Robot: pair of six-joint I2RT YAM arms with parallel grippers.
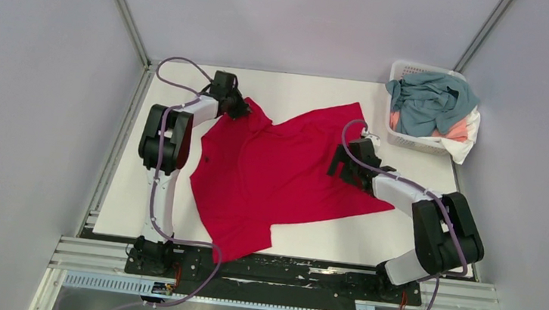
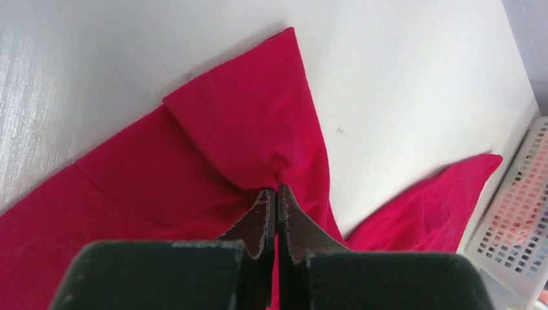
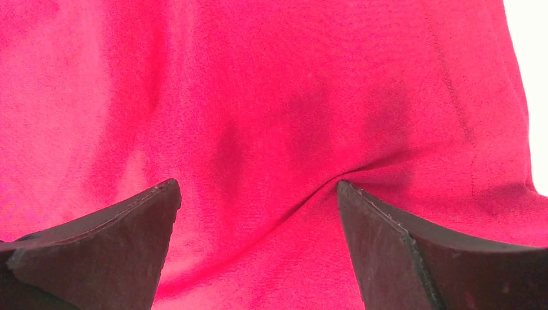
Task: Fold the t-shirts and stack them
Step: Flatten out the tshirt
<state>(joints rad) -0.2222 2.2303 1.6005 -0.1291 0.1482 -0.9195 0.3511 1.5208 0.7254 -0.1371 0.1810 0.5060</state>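
Note:
The bright red t-shirt (image 1: 277, 174) lies spread and rumpled across the middle of the white table. My left gripper (image 1: 241, 110) is at its far left corner, shut on a pinch of the red cloth (image 2: 258, 129) by a sleeve. My right gripper (image 1: 342, 168) is over the shirt's right part, its jaws wide open and pressing down on the cloth (image 3: 258, 129), with a crease running to the right fingertip (image 3: 352, 197). A teal-grey shirt (image 1: 429, 98), a salmon-pink shirt (image 1: 457, 131) and a white shirt (image 1: 466, 147) lie heaped in the basket.
The white plastic lattice basket (image 1: 399, 133) stands at the table's far right corner; its wall also shows in the left wrist view (image 2: 517, 239). Grey walls close in on both sides. Bare table (image 1: 131, 187) shows to the left of the shirt.

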